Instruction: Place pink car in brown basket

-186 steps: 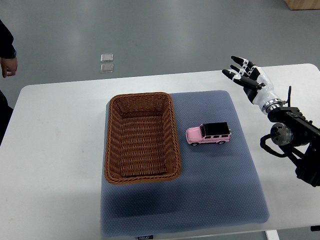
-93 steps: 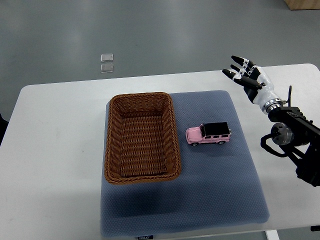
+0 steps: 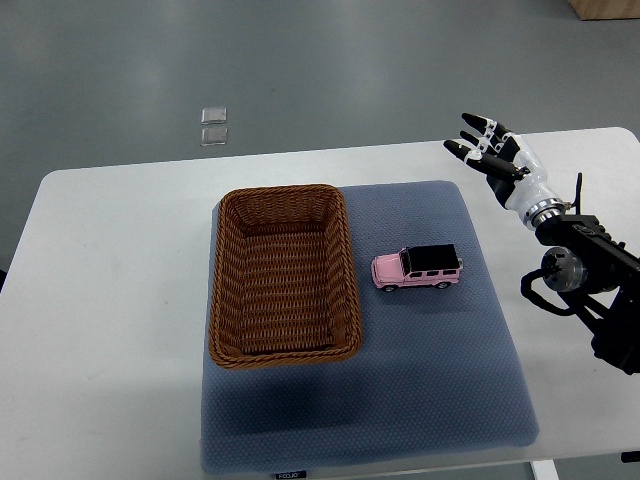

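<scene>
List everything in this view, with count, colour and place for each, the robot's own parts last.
table: one, white, under everything
mat: one, grey-blue, on the table's middle
basket: one, brown wicker, nothing inside, on the mat's left part
car: one, pink with black roof, on the mat just right of the basket, apart from it
small tiles: two, pale, on the grey floor beyond the table
wooden thing: one, light brown, top right corner, cut off by the frame
right hand: one, white and black, fingers spread, holds nothing, above the table's far right, well clear of the car

Evenly lit from overhead, sharp throughout; soft shadow just below the brown basket [image 3: 283, 275], faint floor glare beyond.
</scene>
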Motion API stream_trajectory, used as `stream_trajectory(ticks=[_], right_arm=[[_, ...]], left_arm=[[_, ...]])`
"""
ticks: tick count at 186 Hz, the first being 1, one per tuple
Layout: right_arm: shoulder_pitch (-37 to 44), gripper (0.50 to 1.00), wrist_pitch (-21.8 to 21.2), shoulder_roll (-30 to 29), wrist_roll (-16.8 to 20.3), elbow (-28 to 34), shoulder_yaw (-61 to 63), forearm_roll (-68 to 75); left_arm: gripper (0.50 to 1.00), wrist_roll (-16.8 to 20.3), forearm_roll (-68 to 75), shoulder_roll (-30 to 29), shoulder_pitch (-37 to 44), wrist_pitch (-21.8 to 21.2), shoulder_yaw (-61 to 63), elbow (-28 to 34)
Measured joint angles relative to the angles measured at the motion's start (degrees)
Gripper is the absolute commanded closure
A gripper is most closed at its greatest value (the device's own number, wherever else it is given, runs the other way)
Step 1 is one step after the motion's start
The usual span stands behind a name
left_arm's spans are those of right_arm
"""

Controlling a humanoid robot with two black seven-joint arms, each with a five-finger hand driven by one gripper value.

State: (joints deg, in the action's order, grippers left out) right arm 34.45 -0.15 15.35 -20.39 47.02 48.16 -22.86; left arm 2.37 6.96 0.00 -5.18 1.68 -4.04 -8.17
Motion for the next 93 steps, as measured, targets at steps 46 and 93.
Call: stream_trajectory(ticks=[46, 93], right_arm=[[0.0, 0.587, -0.08, 0.11, 0.0, 0.0, -0.09, 0.0], [0.08, 0.587, -0.96, 0.12, 0.0, 0.0, -0.14, -0.34]], left_arm=[[0.5, 0.0, 0.01, 0.0, 0.0, -0.02, 0.06, 0.0], [0.5, 0.0, 0.04, 0.0, 0.0, -0.02, 0.07, 0.0]])
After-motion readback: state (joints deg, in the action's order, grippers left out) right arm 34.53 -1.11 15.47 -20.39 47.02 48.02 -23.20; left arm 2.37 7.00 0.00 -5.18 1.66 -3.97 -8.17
